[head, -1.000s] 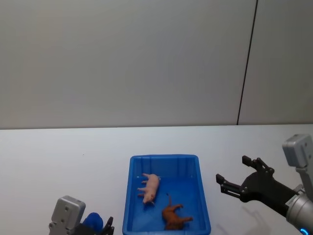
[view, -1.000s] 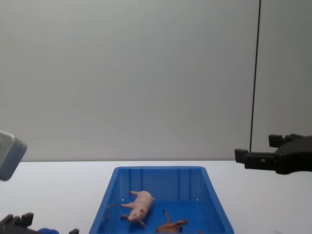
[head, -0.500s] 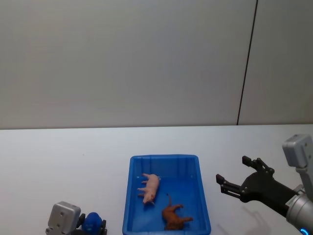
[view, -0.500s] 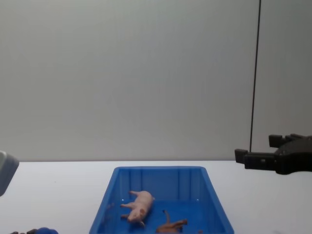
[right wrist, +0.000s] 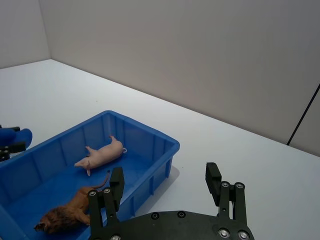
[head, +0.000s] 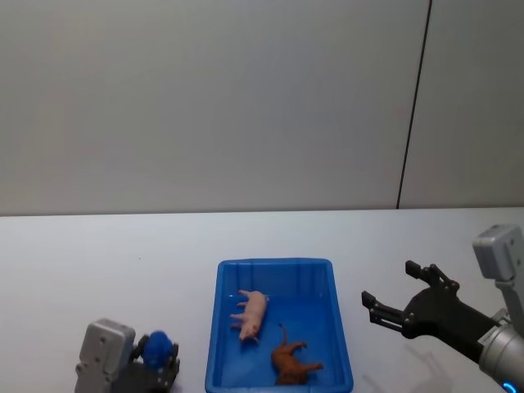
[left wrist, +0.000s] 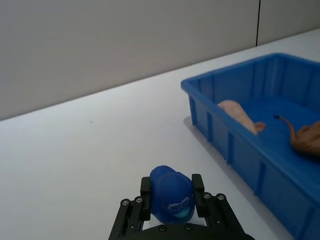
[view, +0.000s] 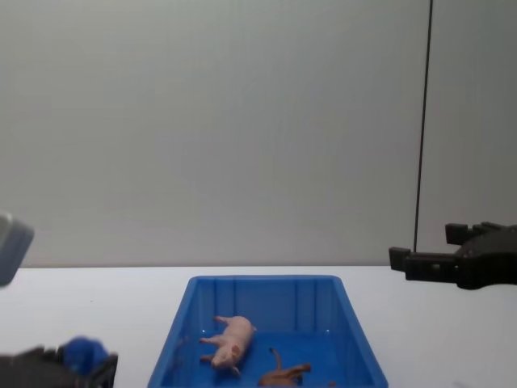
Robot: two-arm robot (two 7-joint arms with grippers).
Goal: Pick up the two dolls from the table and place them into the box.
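Head view: the big bright blue rectangular plastic box (head: 278,327) sits at 6 o'clock on the flat white worktop (head: 98,262), in easy reach of both arms. Two dolls lie inside it on their sides: the pale pink pig figurine (head: 253,313) toward the far-left part of the floor, the brown four-legged animal figurine w/ thin tail (head: 293,362) nearer, at about 5 o'clock from the pig. They look dropped in, not set upright, but the left claw still holds the blue object, so I judge the placing is not done. The left claw (head: 160,360) is low at 7 o'clock, apart from the box, pinching a small round blue object (head: 155,345). The right claw (head: 395,304) hovers at 4 o'clock beside the box, fingers spread and empty, probably because it has nothing more to carry.

Left wrist view: the left claw (left wrist: 172,195) is pressed on both sides of the blue object (left wrist: 172,194), which has a printed mark on its front. Box wall (left wrist: 235,145) is near but not touching; pig (left wrist: 239,114) and brown animal (left wrist: 306,140) are inside.

Right wrist view: the right claw (right wrist: 165,187) is wide apart, w/ nothing between its fingers, above bare worktop (right wrist: 260,165) just beside the box rim (right wrist: 145,129). Pig (right wrist: 102,154) and brown animal (right wrist: 72,207) lie on the box floor, not touching.

Chest view: the right claw (view: 424,252) hangs above worktop level, at 3 o'clock. The left claw (view: 77,362) is low at 8 o'clock, w/ the blue object (view: 81,353). Pig (view: 229,341) and brown animal (view: 283,375) are below the rim of the box (view: 262,281).
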